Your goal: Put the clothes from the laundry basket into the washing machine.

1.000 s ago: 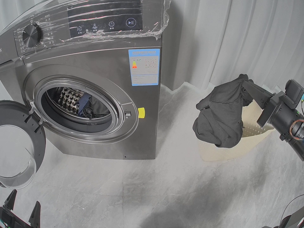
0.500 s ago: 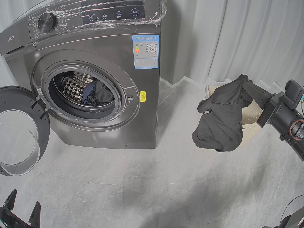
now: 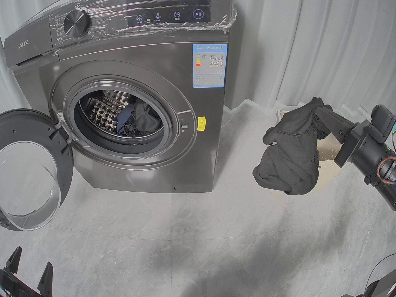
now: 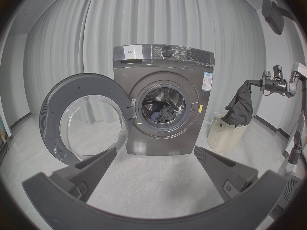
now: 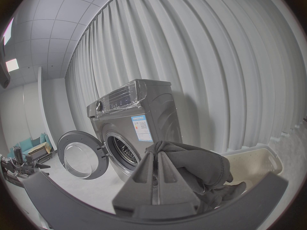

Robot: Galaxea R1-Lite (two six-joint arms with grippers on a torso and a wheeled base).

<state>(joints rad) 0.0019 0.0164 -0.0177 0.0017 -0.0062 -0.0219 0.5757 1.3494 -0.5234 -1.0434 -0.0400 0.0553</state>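
Black garment hangs at right, pinched in right gripper's closed jaws, lifted over basket for the carry. Washer door swung wide, left, ready. Left gripper lower left, jaws spread, empty.

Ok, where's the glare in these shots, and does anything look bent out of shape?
Head view: streaky glare on the clear plastic wrap atop the grey washing machine. Left wrist view: fisheye bending bows the white pleated curtain, and the corners go black. Right wrist view: same bending; the right claw, shut on the black garment, looms large in front.
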